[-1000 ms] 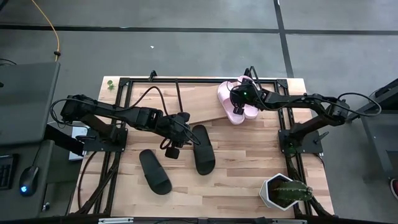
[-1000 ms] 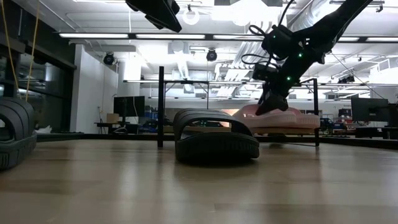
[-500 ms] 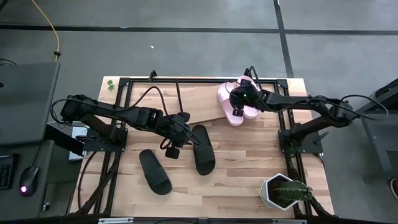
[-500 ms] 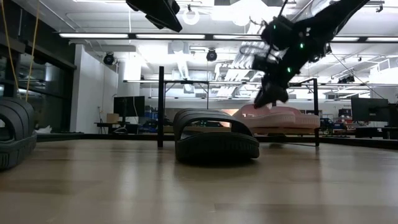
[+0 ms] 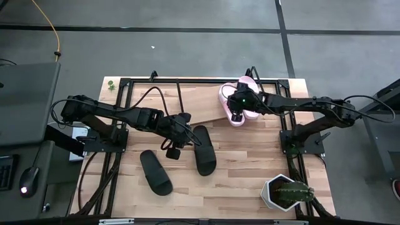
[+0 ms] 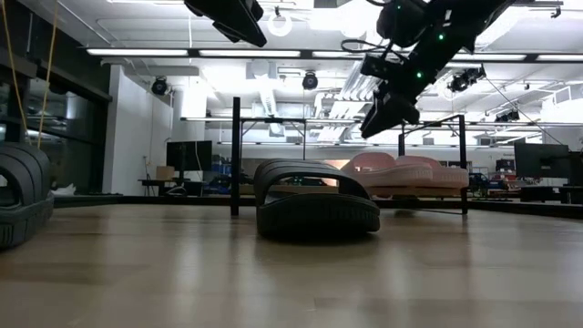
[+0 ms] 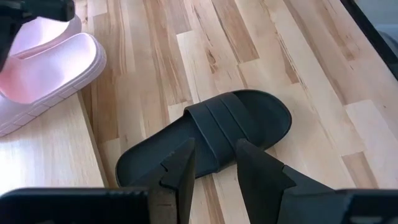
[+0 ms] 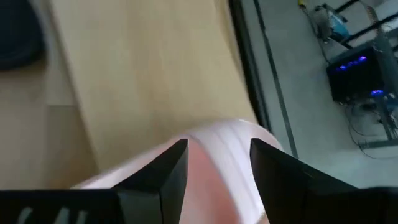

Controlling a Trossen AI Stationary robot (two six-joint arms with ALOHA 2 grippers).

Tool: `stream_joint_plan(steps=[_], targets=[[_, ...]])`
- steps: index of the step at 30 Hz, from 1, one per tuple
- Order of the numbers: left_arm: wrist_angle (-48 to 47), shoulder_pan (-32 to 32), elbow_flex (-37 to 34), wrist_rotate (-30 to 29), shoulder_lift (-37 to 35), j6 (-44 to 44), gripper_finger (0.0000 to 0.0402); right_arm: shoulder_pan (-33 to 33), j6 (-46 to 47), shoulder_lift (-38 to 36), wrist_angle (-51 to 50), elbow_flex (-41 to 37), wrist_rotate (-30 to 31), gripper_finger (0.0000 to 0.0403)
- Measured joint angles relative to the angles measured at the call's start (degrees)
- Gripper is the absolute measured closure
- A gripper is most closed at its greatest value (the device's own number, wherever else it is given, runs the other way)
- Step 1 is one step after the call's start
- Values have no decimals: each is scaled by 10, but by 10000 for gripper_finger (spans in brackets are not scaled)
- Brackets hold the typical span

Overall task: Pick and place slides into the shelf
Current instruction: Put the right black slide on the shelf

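Note:
Two light pink slides (image 5: 225, 95) (image 6: 401, 172) lie side by side, soles down, on the shelf's wooden board (image 5: 200, 103). The shelf's black wire posts (image 6: 235, 155) stand at the table's far side. My right gripper (image 5: 235, 112) (image 6: 373, 123) (image 8: 217, 165) hovers open above the pink slides and touches nothing. One black slide (image 5: 204, 150) (image 6: 314, 199) (image 7: 211, 140) lies flat mid-table. My left gripper (image 5: 185, 129) (image 7: 214, 171) hangs open above it. A second black slide (image 5: 155, 172) (image 6: 18, 196) lies nearer the front left.
A potted cactus (image 5: 286, 192) stands at the table's near right corner. Black frame rails (image 5: 119, 125) run along the table's left and right sides. Bare wood lies between the black slides and the cactus.
My right gripper has risen off the pink slides and moved a little toward the table's left. The pink slide it was on stays lying on the shelf board. My left arm has kept still.

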Motion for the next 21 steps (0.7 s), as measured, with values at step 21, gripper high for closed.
stream_joint_plan(steps=[21], targets=[[-97, 0, -20, -100, 0, -17, 300, 157, 72, 0, -30, 37, -7, 237]])
